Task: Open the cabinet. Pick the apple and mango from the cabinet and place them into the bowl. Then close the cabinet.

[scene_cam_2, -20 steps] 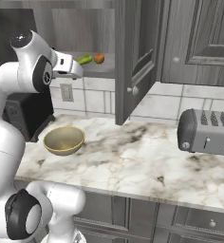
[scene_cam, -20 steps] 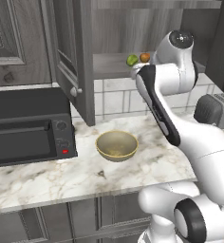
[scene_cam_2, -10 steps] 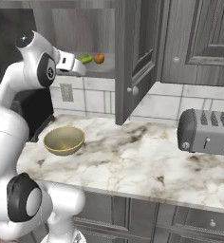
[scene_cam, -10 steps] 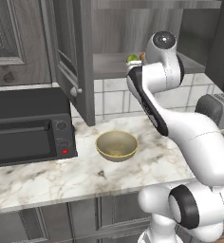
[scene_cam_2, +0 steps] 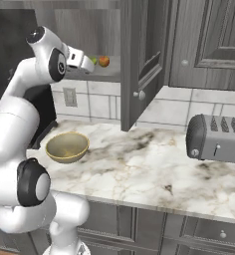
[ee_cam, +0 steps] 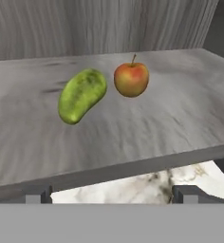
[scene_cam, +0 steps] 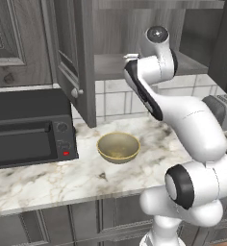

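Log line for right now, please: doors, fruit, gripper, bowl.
cabinet: doors open | mango and apple: on shelf, untouched | gripper: open, short of shelf edge, facing fruit | bowl: empty on counter

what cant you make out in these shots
- Mango: in the right base view, mostly hidden behind the hand.
- Mango and apple: in the hand view, their far sides face away.
- Cabinet: top cut off by the upper edge in both base views.
- Toaster: left base view, partly behind the arm and cut by the right edge.
- Bowl: its underside, in both base views.
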{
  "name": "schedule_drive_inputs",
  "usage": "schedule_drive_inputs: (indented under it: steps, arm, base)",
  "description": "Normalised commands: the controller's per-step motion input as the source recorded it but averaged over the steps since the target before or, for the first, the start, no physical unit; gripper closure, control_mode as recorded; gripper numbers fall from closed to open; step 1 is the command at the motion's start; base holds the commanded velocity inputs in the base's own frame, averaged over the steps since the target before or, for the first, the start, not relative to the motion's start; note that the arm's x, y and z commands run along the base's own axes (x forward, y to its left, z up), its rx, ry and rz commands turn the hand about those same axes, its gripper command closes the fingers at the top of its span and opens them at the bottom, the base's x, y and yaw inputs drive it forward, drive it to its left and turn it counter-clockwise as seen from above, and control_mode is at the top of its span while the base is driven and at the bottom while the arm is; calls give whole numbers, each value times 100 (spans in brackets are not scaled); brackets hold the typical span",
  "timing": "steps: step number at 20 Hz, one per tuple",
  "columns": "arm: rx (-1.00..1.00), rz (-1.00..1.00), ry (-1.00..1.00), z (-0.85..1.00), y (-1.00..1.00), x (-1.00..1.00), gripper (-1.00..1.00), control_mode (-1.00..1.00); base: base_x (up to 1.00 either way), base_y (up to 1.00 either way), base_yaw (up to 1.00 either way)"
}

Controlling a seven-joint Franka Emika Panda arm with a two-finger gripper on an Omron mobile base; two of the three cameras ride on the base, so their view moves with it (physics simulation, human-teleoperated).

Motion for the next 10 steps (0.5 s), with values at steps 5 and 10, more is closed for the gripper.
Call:
schedule_drive_inputs:
  steps: [5,10]
  arm:
    - [0,-4,0,0,0,54,-100,-100]
    - [0,-6,0,0,0,56,-100,-100]
  base:
    - [0,0,0]
    - [0,0,0]
